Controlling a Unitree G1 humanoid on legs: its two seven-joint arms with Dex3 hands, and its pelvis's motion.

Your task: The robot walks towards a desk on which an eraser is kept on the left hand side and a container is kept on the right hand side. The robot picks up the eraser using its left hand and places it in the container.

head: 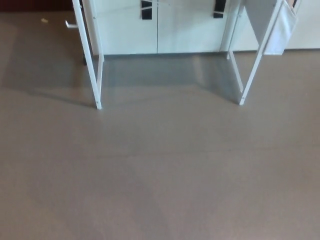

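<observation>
Only the lower part of the desk shows in the head view: a white left leg point(89, 60) and a white right leg point(255, 60) stand on the floor ahead. The desk top, the eraser and the container are above the picture's edge and out of sight. Neither of my hands shows.
Grey-brown floor point(160, 175) fills most of the view. Behind the desk legs stand white cabinets point(157, 27) with black handles. A white panel point(280, 30) hangs by the right leg. A small scrap point(44, 20) lies on the floor at far left.
</observation>
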